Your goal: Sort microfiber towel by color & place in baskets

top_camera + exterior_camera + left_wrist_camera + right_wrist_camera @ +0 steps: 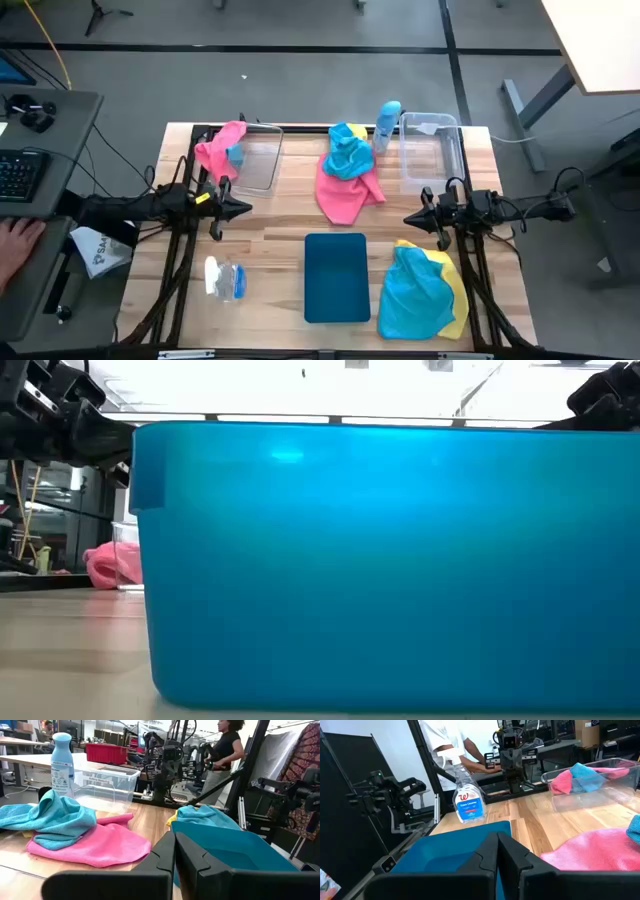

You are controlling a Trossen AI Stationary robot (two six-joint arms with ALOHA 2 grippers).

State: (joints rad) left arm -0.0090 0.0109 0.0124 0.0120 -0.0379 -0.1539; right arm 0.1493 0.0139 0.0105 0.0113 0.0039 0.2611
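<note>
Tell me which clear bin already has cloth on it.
The clear rectangular plastic bin by the left arm: a pink towel with a bit of blue drapes over its end. The other clear bin, by the right arm, holds no cloth.

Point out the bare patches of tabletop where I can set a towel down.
Bare wood lies between the left gripper and the teal tray, and between the tray and the right gripper. It is crowded at the back: the pink-and-blue towel pile, the capped bottle and both clear bins.
</note>
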